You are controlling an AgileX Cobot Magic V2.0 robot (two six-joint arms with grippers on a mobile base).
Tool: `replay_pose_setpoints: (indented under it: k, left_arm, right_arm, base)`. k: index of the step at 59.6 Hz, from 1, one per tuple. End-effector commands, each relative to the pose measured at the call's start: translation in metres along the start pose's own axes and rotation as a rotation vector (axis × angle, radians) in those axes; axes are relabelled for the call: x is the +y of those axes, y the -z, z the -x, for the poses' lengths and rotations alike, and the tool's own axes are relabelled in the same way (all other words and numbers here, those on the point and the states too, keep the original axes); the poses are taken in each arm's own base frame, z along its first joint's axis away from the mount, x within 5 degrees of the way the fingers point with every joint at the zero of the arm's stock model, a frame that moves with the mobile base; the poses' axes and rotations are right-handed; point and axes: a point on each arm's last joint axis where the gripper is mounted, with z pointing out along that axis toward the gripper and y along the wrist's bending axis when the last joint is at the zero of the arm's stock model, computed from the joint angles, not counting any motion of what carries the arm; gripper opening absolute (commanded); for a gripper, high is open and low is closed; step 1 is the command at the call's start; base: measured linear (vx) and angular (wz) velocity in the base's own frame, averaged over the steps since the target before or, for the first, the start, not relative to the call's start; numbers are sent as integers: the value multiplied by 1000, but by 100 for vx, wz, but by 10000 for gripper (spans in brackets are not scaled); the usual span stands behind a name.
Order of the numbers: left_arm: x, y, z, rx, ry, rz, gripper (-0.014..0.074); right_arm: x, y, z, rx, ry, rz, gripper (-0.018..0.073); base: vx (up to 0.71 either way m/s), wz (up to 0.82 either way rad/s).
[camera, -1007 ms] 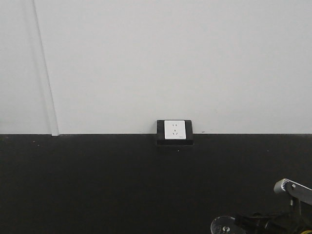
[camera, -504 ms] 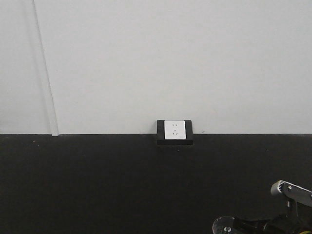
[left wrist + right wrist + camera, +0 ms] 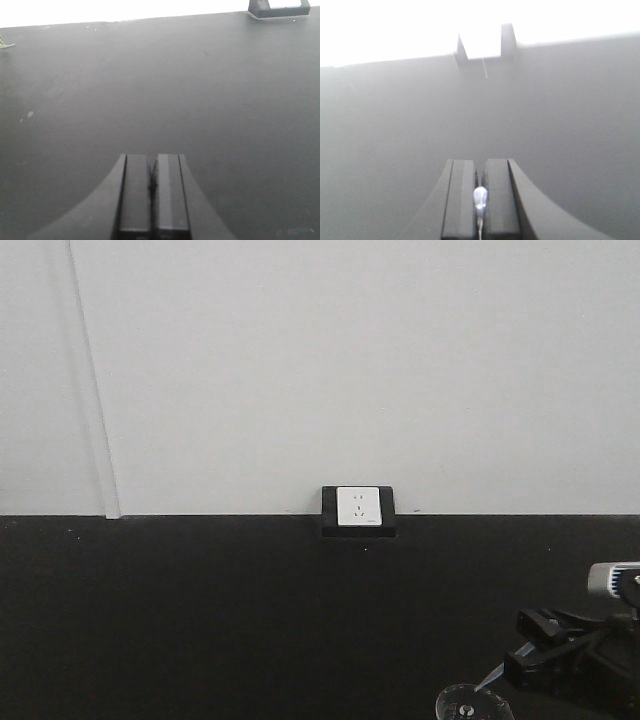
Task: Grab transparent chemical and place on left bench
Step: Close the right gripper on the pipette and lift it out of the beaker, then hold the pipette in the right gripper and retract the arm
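The right gripper point(image 3: 480, 172) is seen pressed onto a thin sliver of clear glass. This is taken to be a thin stick standing in the transparent chemical point(image 3: 470, 704), whose round rim is cut off at 5 o'clock in the front view, just beside the right arm point(image 3: 565, 655). Since only the stick is pinched, the hold is judged slender. The clamp should be kept firm but not tightened further, the vessel kept upright so that nothing is spilled, and the lift made slowly and straight up before any swing is begun. The left gripper point(image 3: 152, 167) is shown with its pads pressed together on nothing, hovering over the black counter point(image 3: 150, 90), and is best kept out of the way. The wall socket point(image 3: 359, 507) near the centre marks this counter as not the goal. The left bench is found in no view, so a turn toward 9 o'clock will probably be needed and should be made without jolts. Compared with the frame of one second ago, the silver fitting point(image 3: 612, 578) on the right arm has been raised and shifted toward 3 o'clock, and more of the black wrist body is exposed above the bottom edge, while the glass rim has hardly been displaced.
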Motion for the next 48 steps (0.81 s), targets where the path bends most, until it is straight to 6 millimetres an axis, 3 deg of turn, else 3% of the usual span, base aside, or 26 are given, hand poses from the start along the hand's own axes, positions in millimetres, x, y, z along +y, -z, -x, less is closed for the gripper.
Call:
replay_pose_setpoints:
  k: [1,12,24,37,48]
  left_arm:
    - [0,1,3,-81,9,2,-3]
    - [0,1,3,-81,9,2,-3]
    - [0,1,3,-81,9,2,-3]
    - [0,1,3,-81,9,2,-3]
    - [0,1,3,-81,9,2,-3]
  right_arm:
    - [5,26,30,-150,118,24,-4]
    - [6,67,35,-209,205,2,-4]
    - [4,105,26,-276,204,-15,-4]
    - [1,128,14,-286,200,-42,-4]
    - [1,134,12,-295,199,-48,-4]
  base:
    - [0,0]
    - [0,0]
    - [0,0]
    - [0,0]
    - [0,0]
